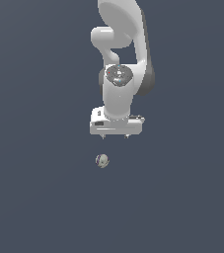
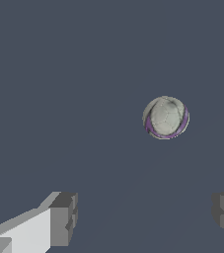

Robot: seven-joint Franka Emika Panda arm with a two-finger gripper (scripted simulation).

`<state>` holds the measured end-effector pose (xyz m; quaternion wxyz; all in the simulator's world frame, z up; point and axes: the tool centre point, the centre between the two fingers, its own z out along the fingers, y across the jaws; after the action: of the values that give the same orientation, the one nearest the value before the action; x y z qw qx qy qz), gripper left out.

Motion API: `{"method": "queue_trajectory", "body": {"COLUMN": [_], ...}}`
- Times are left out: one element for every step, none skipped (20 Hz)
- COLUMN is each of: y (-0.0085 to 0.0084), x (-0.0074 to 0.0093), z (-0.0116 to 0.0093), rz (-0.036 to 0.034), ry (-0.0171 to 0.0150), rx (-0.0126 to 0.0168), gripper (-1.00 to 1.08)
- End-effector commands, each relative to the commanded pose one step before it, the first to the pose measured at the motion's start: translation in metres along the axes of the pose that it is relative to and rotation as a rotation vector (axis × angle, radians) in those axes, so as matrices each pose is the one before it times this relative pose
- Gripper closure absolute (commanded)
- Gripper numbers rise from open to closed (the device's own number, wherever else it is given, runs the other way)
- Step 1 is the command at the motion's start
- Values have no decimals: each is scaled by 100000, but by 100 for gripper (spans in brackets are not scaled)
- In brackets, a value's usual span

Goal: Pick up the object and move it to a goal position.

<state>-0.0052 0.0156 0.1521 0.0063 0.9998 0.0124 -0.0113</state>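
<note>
The small mottled ball (image 2: 166, 117), likely light and prone to roll, wants pinching across its middle by the spread, empty end effector (image 2: 145, 217) above it.

One small round ball (image 1: 102, 160), pale grey-beige with purplish mottled patches, lies on one plain dark slate-blue surface (image 1: 34, 197). One white robot arm (image 1: 119, 64) is there, carrying two grey-tipped fingers (image 2: 63, 217).

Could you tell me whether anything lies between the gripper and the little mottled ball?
Nothing does: in the exterior view only bare dark floor separates the open gripper from the ball, and the wrist view agrees.
</note>
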Motion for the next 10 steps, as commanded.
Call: {"method": "queue_trajectory", "body": {"y": [1, 9, 45, 68, 96, 122, 109, 80, 50, 20], "x": [0, 28, 89, 144, 200, 252, 227, 168, 109, 49], "z": [0, -47, -120, -208, -291, -373, -349, -270, -187, -100], "rz": [0, -60, -152, -251, -327, -366, -265, -120, 7, 98], "ry": [0, 99, 260, 443, 617, 784, 721, 546, 368, 185], "rx": [0, -75, -196, -335, -467, -594, -545, -411, -273, -134], "gripper": [-92, -92, -92, -92, -92, -92, -92, -92, -92, -92]}}
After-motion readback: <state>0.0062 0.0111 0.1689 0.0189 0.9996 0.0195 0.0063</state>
